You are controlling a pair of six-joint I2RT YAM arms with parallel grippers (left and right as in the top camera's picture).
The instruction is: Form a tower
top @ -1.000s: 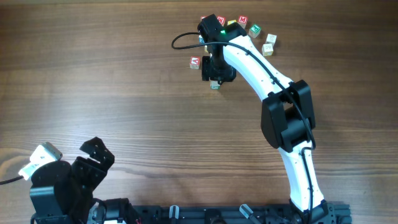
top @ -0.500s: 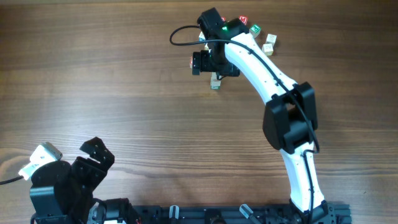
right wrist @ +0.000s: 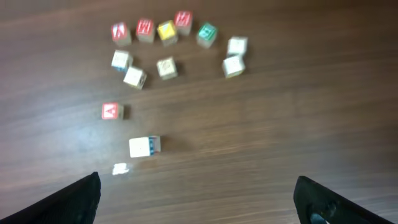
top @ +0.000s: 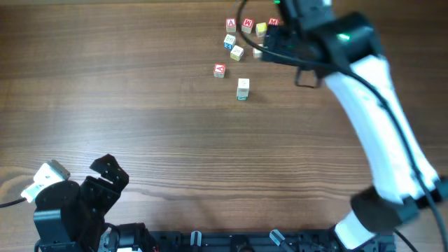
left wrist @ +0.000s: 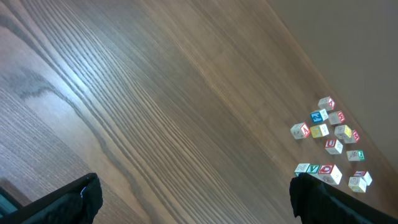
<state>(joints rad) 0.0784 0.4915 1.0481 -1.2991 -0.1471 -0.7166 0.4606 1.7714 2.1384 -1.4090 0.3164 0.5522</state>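
Pale tower apart from loose cubes (red-lettered cube nearest), wide tabletop around

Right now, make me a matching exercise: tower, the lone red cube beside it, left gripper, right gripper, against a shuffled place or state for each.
1. tower
2. red cube
3. left gripper
4. right gripper

A. open, raised above the loose cubes
B. open, at the near left, far from every cube
C. standing free, nothing touching it
D. single, just left of the stack

Pairs: 1-C, 2-D, 3-B, 4-A
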